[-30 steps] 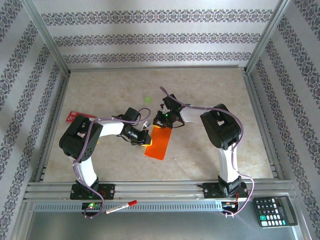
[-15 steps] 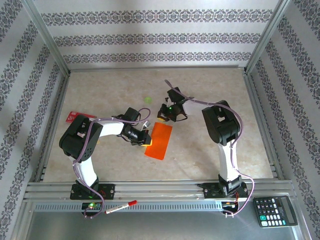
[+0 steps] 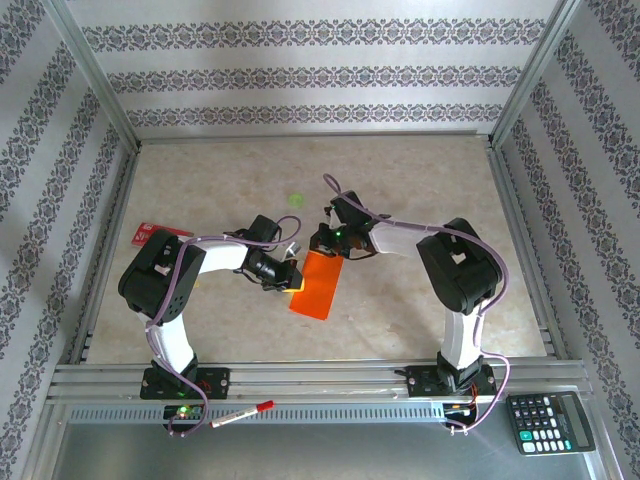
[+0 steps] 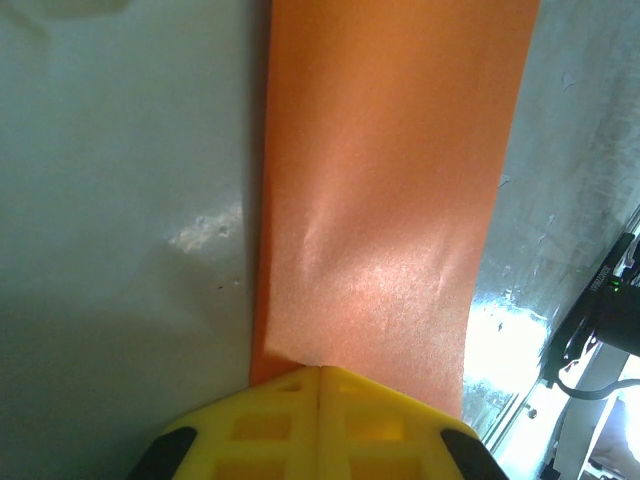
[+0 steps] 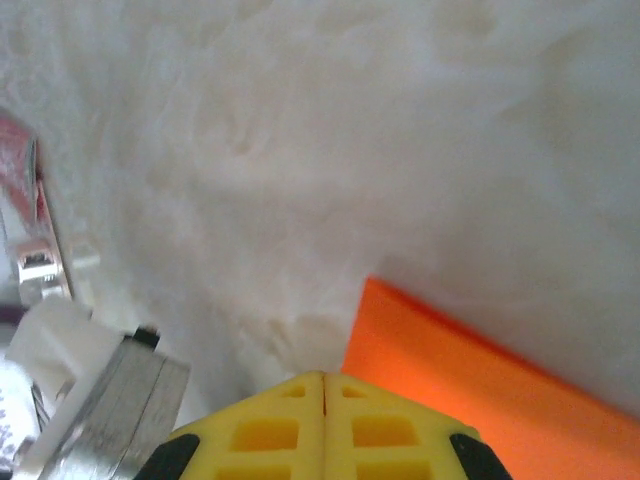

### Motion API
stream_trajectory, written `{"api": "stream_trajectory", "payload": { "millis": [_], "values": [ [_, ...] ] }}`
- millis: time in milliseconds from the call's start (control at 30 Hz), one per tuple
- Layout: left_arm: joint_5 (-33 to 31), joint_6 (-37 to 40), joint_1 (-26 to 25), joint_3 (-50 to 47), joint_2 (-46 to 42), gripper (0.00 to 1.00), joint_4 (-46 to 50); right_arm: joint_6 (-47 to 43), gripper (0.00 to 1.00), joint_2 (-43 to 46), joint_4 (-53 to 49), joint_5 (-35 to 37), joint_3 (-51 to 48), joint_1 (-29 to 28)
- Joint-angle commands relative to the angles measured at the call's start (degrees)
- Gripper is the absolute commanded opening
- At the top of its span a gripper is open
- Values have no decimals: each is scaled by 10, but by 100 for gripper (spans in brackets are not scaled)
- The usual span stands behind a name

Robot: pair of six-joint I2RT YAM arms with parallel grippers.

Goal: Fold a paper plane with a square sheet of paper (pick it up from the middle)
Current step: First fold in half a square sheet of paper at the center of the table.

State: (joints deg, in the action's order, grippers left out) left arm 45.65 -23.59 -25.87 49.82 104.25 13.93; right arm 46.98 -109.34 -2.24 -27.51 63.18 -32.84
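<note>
1. The counter (image 3: 420, 190) carries the square sheet of paper (image 3: 318, 285), which lies flat and is folded to a narrow strip.
2. That sheet looks feather-light, limp and easily creased. I'd pinch it gently mid-length at a long edge, since it may slide.
3. Left tool (image 3: 287, 278): fingers pressed together on nothing, tip at the sheet's left edge.
4. Right tool (image 3: 326, 246): likewise closed and empty, at the sheet's far corner.

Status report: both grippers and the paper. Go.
Left gripper shut, tips on left edge of the orange paper. Right gripper shut at its far end. Paper flat on table. Red card off left, apart.
</note>
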Motion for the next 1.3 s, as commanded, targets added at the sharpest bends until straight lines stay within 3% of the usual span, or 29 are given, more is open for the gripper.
{"api": "stream_trajectory", "payload": {
  "millis": [0,400,600,700,733,833,933,1267],
  "values": [
    [-98,-5,-18,-35,47,0,84,15,1,-5,24,-2,-10,-5],
    [-84,-5,-18,-14,29,0,92,7,1,-68,34,-7,-12,5],
    [-37,-20,-12,27,-36,26,86,-5,0,-65,32,-1,-41,11],
    [0,-60,6,29,-60,30,30,-8,0,-69,37,-1,-50,11],
    [12,-77,12,28,-60,28,9,-8,0,-70,40,-3,-52,12],
    [36,-108,25,35,-36,10,-35,-8,0,-70,45,-2,-55,12],
    [29,-118,31,46,-12,1,-55,-7,0,-72,47,-3,-58,11],
    [24,-103,40,84,52,0,-51,-8,0,-71,47,0,-59,11]
  ]
}}
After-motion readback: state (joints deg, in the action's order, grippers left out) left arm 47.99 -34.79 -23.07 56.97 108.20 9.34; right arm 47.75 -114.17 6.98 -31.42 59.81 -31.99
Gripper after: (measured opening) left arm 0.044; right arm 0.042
